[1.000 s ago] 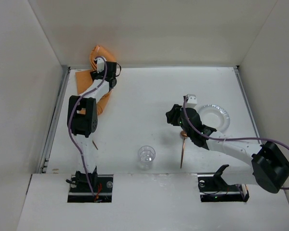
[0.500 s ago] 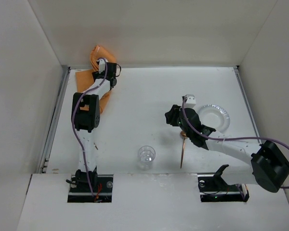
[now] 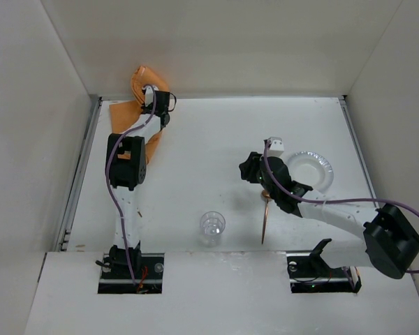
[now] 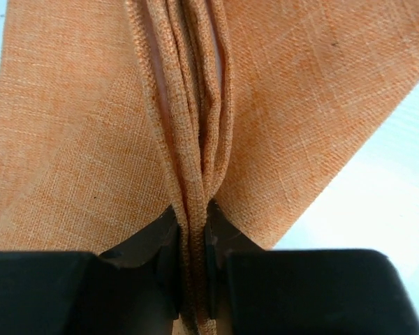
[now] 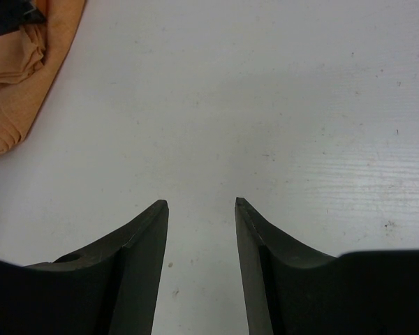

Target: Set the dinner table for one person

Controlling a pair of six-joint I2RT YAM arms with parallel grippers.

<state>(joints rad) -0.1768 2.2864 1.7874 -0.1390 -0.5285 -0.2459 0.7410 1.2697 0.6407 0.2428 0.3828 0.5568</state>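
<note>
1. Left tool point(image 4: 193, 216) is pinching a bunched fold of the orange cloth point(image 4: 70, 139) - the cloth fans out ahead of it.
2. Right tool point(image 5: 201, 204) is spread, with nothing between its fingers - bare bench point(image 5: 279, 91) directly under and ahead.
3. Behind the right tool there's a plate, and near the table's front edge a glass.

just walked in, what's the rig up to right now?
The left gripper is clamped shut on a bunched fold of the orange placemat at the far left corner of the table. The right gripper hangs open and empty over bare tabletop near the middle. A clear glass stands near the front edge, a copper-coloured utensil lies beside the right arm, and a plate sits on the right side.
</note>
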